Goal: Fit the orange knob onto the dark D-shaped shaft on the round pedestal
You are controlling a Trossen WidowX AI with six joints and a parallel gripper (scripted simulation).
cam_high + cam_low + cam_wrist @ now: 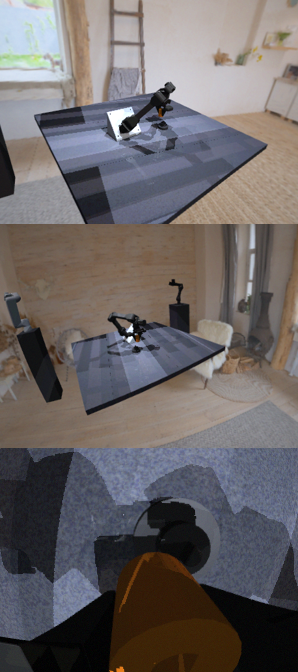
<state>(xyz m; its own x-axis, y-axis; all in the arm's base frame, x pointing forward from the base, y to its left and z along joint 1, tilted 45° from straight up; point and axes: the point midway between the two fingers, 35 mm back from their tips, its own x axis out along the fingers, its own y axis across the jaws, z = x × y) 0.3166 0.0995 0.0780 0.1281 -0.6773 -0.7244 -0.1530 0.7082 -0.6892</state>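
The orange knob (pixel 161 112) (pixel 137 338) (pixel 160 603) is between the fingers of my gripper (pixel 161 111) (pixel 137 336) (pixel 156 596), which is shut on it. The dark round pedestal (pixel 162 127) (pixel 136 350) (pixel 213 528) stands on the table below the knob, with a visible gap between them in the top and exterior views. In the wrist view the knob's far end overlaps the lower left part of the pedestal. The dark shaft lies in shadow there, its flat side cannot be made out, and the knob's underside is hidden.
A white slanted block (pixel 125 118) (pixel 129 338) with small dark holes stands on the table (pixel 146 192) (pixel 107 393) beside the arm's base. Shadows of the arm fall around the pedestal. Other arms stand on dark columns (pixel 39 364) (pixel 179 318) away from the table.
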